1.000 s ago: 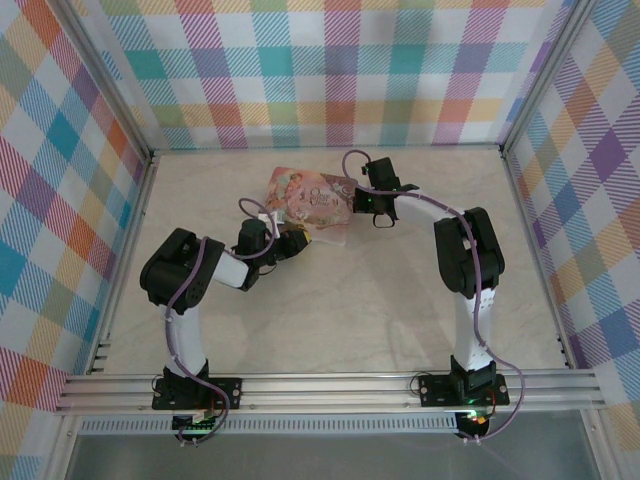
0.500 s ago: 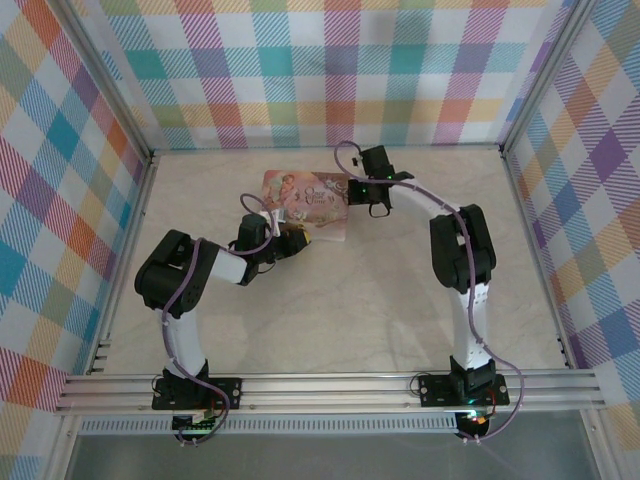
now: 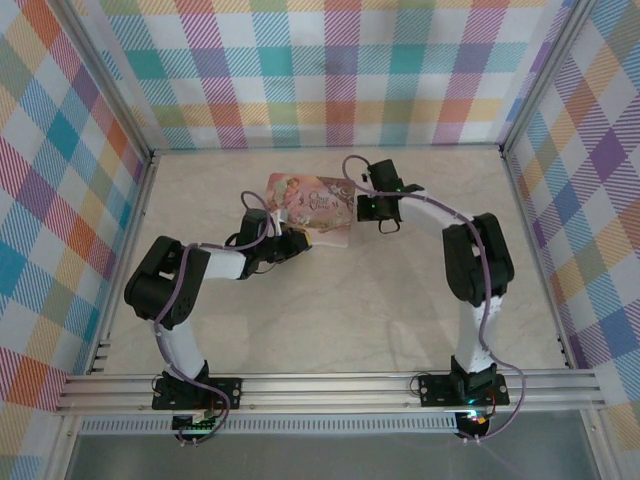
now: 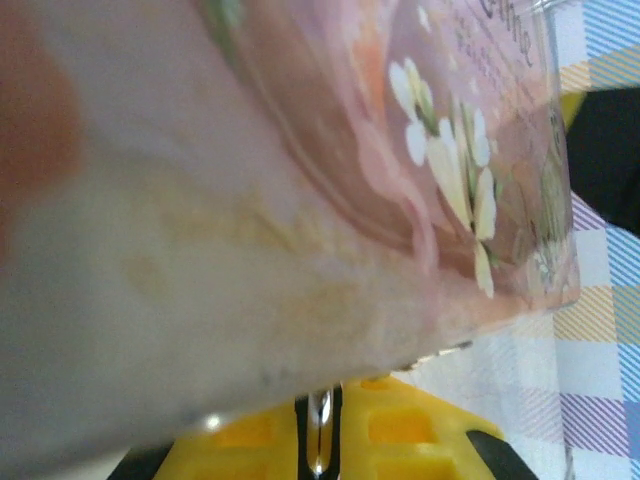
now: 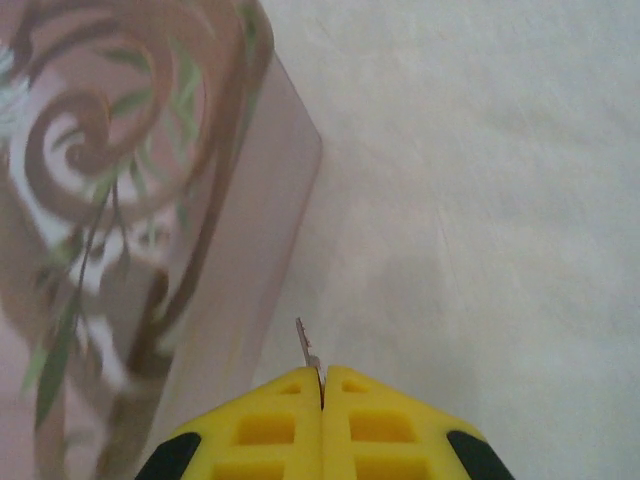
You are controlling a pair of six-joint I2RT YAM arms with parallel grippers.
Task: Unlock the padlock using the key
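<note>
Your right gripper (image 5: 321,374) clamps the key (image 5: 305,348), likely stiff, light and slippery, so grip its bow squarely; your left gripper (image 4: 318,408) pinches a shiny metal sliver (image 4: 318,452).

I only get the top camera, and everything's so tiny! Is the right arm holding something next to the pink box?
Observer: Yes. In its wrist camera the right end effector is shut on a thin toothed metal blade, probably the key, sticking out in front.
Operator: Is it poking the box?
Observer: The tip sits right beside the side wall of the pink box. Whether it touches, I can't tell.
Operator: What about the left arm?
Observer: Its wrist camera shows the left end effector pinching a shiny metal piece, pressed close to the box's flowery face.
</note>
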